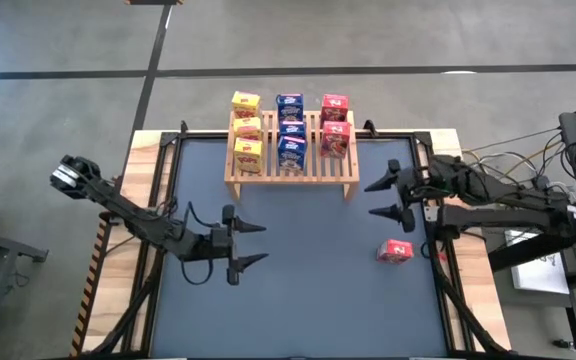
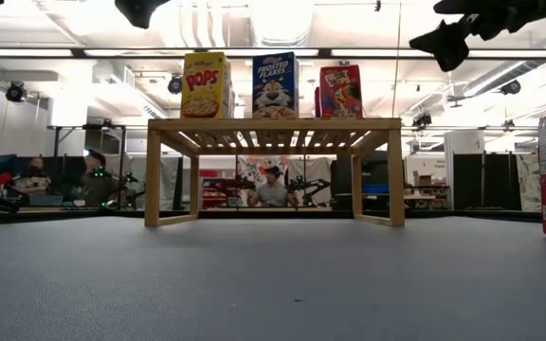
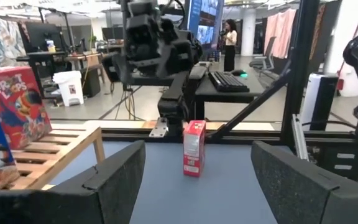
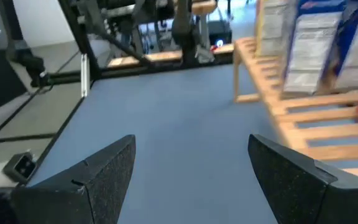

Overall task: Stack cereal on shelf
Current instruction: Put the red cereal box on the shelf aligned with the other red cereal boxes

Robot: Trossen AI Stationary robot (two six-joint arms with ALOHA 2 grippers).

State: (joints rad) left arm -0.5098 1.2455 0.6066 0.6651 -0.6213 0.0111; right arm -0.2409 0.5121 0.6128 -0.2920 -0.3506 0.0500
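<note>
The light wooden shelf stands at the table's far middle on its side legs. On its slats stand three yellow boxes, three blue boxes and two red boxes. A third red box stands upright on the table mat at the right, also seen in the left wrist view. My left gripper is open over the table's middle, pointing toward that red box. My right gripper is open, just right of the shelf's near right corner, raised above the table.
The dark mat lies inside a black frame, with wooden table edges left and right. Apart from the red box at the right, the mat is bare between the shelf and the near edge. Cables and equipment sit past the right edge. People sit in the room beyond the table.
</note>
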